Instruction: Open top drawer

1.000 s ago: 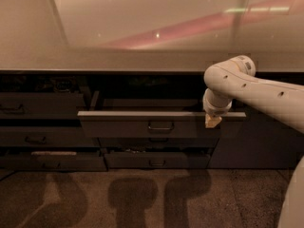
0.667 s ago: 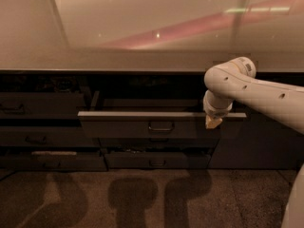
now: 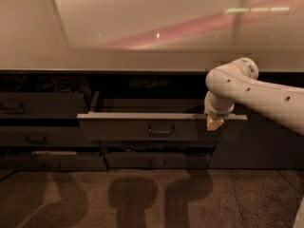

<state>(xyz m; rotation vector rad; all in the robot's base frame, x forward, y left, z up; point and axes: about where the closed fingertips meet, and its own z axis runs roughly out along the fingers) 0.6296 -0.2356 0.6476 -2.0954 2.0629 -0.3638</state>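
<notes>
Grey-brown top drawer [image 3: 118, 127] stands partly out; the gripper [image 3: 214, 123], shut, sits at its right upper edge and should draw squarely outward.

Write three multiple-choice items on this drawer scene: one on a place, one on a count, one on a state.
1. Where is the gripper?
A) at the drawer's left end
B) near the right end of the top drawer's upper edge
C) down by the floor

2. How many handles are on the top drawer's front?
A) one
B) none
C) three

3. What state is the top drawer in?
A) flush shut
B) taken out and lying on the floor
C) partly open

Answers:
1. B, the arm's tip sits at that edge, right of the handle.
2. A, a single loop sits at the centre.
3. C, the front stands forward with open space behind it.
</notes>
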